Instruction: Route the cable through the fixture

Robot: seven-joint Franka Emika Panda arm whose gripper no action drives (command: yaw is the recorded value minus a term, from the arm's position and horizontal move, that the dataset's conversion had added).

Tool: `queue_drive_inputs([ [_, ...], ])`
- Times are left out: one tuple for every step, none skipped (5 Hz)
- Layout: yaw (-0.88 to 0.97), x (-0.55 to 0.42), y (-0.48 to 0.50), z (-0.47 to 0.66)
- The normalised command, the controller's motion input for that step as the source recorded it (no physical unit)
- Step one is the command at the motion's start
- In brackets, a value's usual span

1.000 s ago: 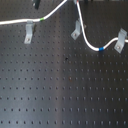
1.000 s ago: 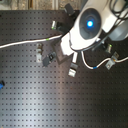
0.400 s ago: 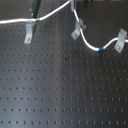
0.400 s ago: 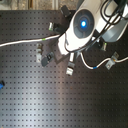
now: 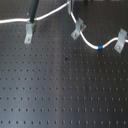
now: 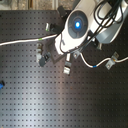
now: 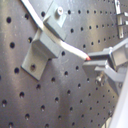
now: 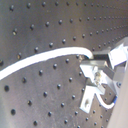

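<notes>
Three silver fixture clips stand in a row in the first exterior view: left [image 5: 28, 34], middle [image 5: 77, 30], right [image 5: 120, 40]. The white cable [image 5: 90, 46] comes in from the first exterior view's left. Its green band [image 5: 34, 21] passes behind the left clip. It rises to the top edge, drops into the middle clip, and sags past its blue band [image 5: 100, 48] to the right clip. In the first wrist view my gripper [image 7: 95, 61] is shut on the cable [image 7: 75, 51] right beside a clip [image 7: 45, 45] that the cable crosses. The second wrist view shows the gripper [image 8: 92, 65] holding the cable [image 8: 40, 60].
The black perforated board [image 5: 65, 90] fills both exterior views. My white arm [image 6: 77, 25] with its blue light covers the gripper and part of the cable in the second exterior view. A dark rod [image 5: 34, 10] hangs near the green band.
The arm has shifted toward the second exterior view's left. The cable's left run now lies a little higher in the first exterior view. The grip on the cable is unchanged.
</notes>
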Motion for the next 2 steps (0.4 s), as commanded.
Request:
queue_drive_inputs([
  [-0.19, -0.001, 0.018, 0.35],
  [-0.14, 0.039, 0.079, 0.13],
])
